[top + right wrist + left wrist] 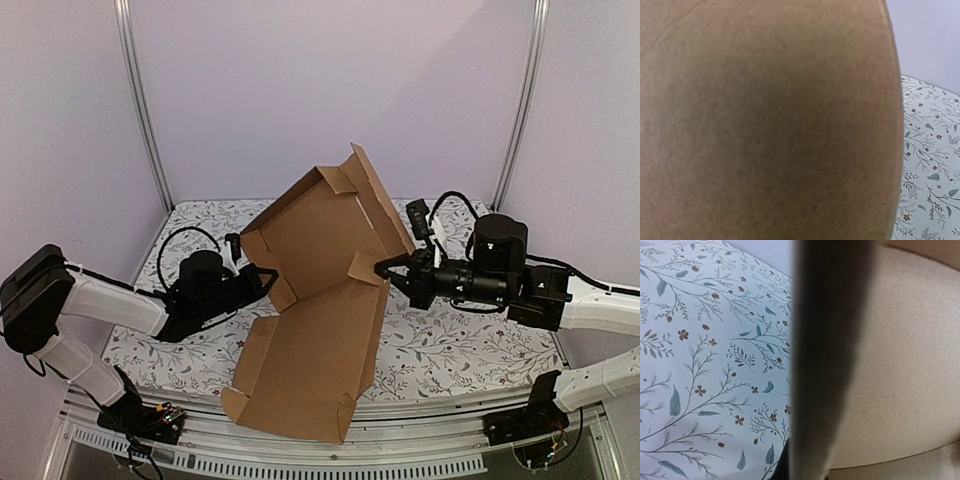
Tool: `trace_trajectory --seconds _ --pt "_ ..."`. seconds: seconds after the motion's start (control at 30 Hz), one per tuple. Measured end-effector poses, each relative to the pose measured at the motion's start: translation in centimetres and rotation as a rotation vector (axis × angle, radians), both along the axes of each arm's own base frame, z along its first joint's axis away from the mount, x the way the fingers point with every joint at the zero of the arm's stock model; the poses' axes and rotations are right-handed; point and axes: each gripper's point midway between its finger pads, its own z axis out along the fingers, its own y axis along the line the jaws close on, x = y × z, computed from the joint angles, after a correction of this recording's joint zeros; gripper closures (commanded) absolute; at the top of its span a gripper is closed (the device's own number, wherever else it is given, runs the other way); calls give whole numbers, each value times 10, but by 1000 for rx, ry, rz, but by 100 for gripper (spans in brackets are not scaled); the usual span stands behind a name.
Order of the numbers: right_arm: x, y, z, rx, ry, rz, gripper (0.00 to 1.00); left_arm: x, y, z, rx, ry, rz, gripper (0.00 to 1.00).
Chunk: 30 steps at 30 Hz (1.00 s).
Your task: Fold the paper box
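The paper box sits on the desk, rear half raised and tilted, front half overhanging the near edge. The left tool and right tool meet opposite side flaps; both are clamped. Recommend lifting both sides evenly, creasing along the score.

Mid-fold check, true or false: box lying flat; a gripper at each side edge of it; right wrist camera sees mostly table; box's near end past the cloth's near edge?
1. The box lies flat. False: its far half is tilted up off the cloth.
2. The left gripper is at the box's left edge, and the right gripper is at its right edge. True.
3. The right wrist camera sees mostly table. False: cardboard fills most of that view, with cloth showing only at the right.
4. The box's near end reaches past the cloth's near edge. True.
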Motion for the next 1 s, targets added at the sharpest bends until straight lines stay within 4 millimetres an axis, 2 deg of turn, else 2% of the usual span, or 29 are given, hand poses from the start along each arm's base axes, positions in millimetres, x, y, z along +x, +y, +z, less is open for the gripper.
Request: trace_trajectory --seconds 0.23,0.4,0.6,0.77,1.0 --pt "-1 -16 -35 -172 27 -27 99 4 4 -5 72 -1 -4 100" --pt "-3 -25 -44 -233 26 -35 96 6 6 -5 97 -8 -5 100" --pt "-5 -37 -38 -266 8 -53 93 7 5 -2 102 -22 -17 100" --pt "-10 -52 -25 -308 -27 -59 89 8 6 -1 122 -42 -19 100" --pt "-23 -73 -9 -383 -80 -32 70 9 11 11 168 -106 -12 100"
